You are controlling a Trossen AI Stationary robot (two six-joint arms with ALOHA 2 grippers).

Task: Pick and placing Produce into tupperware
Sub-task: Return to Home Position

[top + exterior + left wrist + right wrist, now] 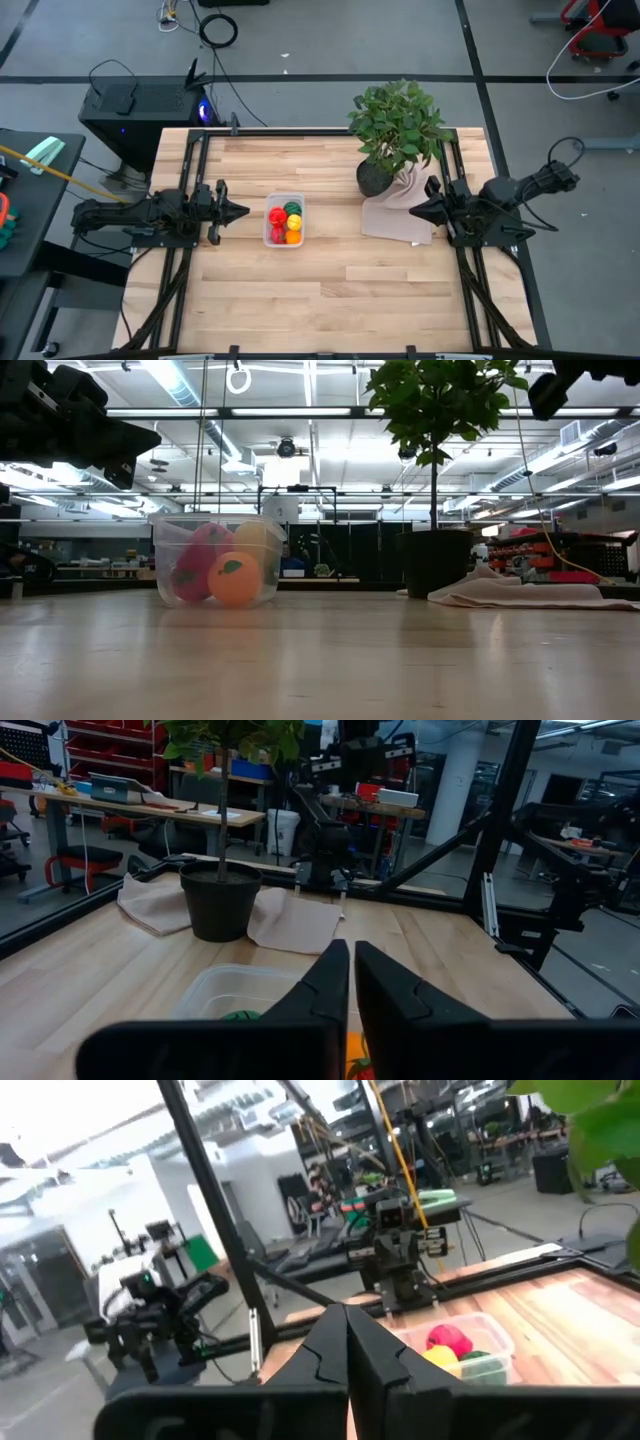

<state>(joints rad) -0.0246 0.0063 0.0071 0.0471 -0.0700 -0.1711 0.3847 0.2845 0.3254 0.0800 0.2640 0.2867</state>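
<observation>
Readable text: none in any of the four views.
Labels, brands, numbers, signs: none legible on the table or in the room behind it.

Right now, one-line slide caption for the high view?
Arms flank the table, left gripper and right gripper shut; produce-filled tupperware between them; potted plant and beige cloth by the latter.
</observation>
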